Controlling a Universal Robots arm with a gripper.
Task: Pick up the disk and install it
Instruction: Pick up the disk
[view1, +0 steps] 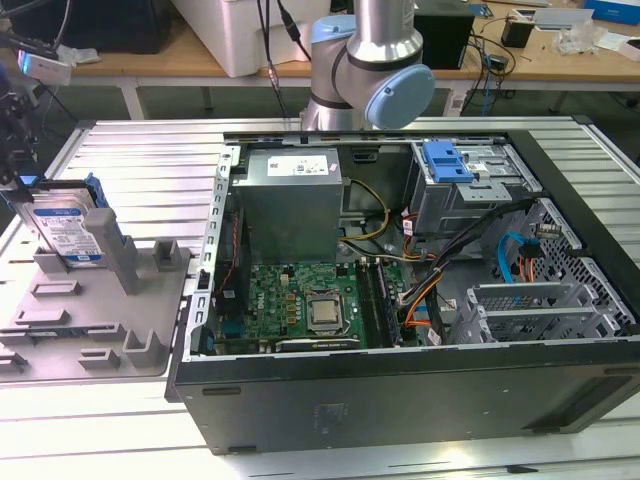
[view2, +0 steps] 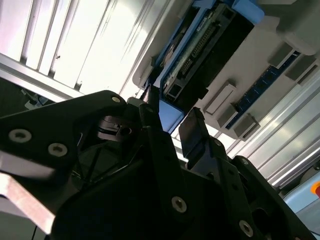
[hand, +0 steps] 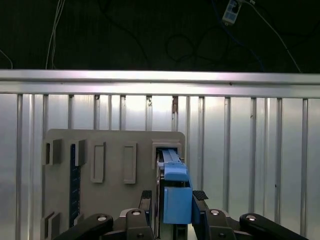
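PC case (view1: 400, 400) lies open side up mid-bench (view1: 150, 150), I'd guess so its bays can be loaded from above. The grey fixture (view1: 100, 320) sits just beside it, at the bench end on the exterior view's left. The disk (view1: 68, 232) stands on edge in a slot along the fixture edge farthest from the exterior camera, thin edge up for a top-down grab, label face vertical and top edge parallel to the bench slats; I can't settle whether the long axis runs that way or upright. Hand (hand: 172, 200) sits astride that top edge, and I can't tell if it's clamped or apart.
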